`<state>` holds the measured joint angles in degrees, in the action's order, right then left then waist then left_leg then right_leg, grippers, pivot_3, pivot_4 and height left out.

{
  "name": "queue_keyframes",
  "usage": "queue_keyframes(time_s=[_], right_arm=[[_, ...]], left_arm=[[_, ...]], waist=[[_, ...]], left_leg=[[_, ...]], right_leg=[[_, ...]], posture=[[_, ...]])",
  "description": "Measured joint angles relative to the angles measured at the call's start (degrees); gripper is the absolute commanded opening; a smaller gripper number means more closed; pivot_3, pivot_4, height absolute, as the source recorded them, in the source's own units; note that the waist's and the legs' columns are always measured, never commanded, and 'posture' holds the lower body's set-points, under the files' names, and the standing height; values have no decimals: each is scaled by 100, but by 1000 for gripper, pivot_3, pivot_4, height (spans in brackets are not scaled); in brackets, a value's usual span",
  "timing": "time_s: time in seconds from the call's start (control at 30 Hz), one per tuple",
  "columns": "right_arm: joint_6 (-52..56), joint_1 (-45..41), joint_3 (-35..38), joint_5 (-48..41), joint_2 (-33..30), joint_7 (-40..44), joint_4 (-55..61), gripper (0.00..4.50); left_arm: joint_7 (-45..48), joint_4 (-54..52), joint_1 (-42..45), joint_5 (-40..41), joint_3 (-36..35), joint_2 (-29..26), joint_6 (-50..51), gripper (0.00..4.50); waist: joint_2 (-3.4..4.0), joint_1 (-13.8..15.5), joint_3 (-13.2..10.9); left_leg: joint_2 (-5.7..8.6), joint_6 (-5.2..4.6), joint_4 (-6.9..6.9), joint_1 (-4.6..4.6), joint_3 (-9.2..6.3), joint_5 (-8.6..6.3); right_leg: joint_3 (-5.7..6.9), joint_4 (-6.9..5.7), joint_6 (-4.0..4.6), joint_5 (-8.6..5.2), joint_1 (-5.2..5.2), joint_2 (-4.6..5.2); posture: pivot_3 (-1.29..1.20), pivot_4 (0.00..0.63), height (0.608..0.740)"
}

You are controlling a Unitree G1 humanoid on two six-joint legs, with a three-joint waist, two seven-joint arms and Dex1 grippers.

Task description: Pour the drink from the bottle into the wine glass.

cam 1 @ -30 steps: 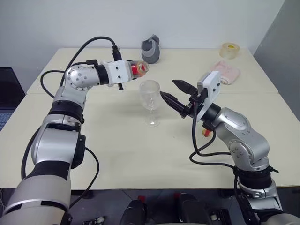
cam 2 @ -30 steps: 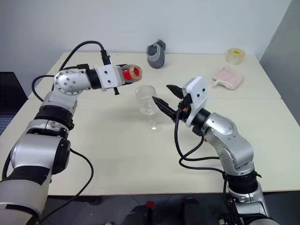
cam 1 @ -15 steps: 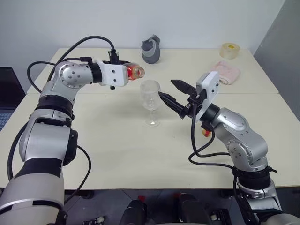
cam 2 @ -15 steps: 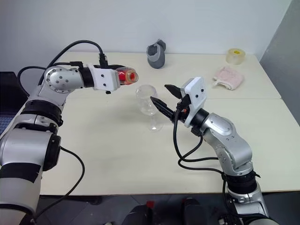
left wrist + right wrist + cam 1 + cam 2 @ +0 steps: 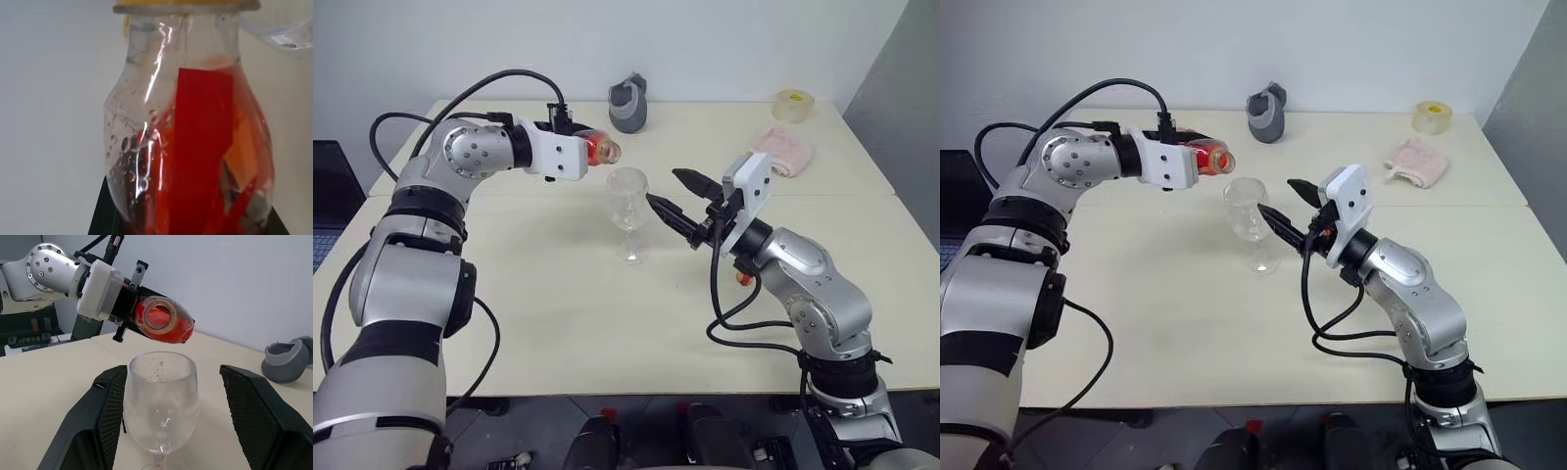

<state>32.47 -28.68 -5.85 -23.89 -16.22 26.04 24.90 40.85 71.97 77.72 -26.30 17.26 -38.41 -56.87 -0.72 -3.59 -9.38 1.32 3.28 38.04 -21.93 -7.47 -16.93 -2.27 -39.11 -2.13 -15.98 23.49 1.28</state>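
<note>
My left gripper (image 5: pixel 579 149) is shut on the bottle (image 5: pixel 600 148), a small clear one with a red label (image 5: pixel 203 147). It lies almost level in the air, its open mouth (image 5: pixel 159 317) tipped slightly down, just above and to the left of the wine glass (image 5: pixel 628 196). The red-orange drink (image 5: pixel 177 326) is inside the bottle. The glass stands upright on the table (image 5: pixel 558 294), with only a few drops on its inner wall. My right gripper (image 5: pixel 666 189) is open at the glass's right side, its fingers (image 5: pixel 110 411) pointing at the bowl but short of it.
A grey cup-like object (image 5: pixel 628 103) stands at the back of the table, with a tape roll (image 5: pixel 792 104) and a pink cloth (image 5: pixel 781 150) at the back right. A small red and yellow thing (image 5: pixel 742 278) lies under my right arm. A laptop (image 5: pixel 328 196) sits off the left edge.
My left wrist has rolled and its elbow has risen, tipping the bottle's mouth further down toward the glass while staying in place. The right arm and the glass have not moved.
</note>
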Motion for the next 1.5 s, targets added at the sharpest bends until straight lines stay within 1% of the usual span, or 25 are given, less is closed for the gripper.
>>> queue_keyframes(time_s=[0.67, 1.5], right_arm=[[-70, 5, 0, 16, 5, 3, 0, 3233], [-146, 5, 13, 6, 87, 12, 0, 3233]], left_arm=[[-773, 190, 438, -707, 464, -58, -234, 1026], [-1095, 266, 775, -1096, 722, -62, -380, 1026]], waist=[[0, -3, 0], [0, -6, 0]], left_leg=[[0, 0, 0, 0, 0, 0], [1, 0, 1, 0, 1, 0]], right_leg=[[0, -1, 0, 0, 0, 0], [0, -2, 0, 0, 1, 0]], posture=[[0, 150, 740], [0, 150, 740]])
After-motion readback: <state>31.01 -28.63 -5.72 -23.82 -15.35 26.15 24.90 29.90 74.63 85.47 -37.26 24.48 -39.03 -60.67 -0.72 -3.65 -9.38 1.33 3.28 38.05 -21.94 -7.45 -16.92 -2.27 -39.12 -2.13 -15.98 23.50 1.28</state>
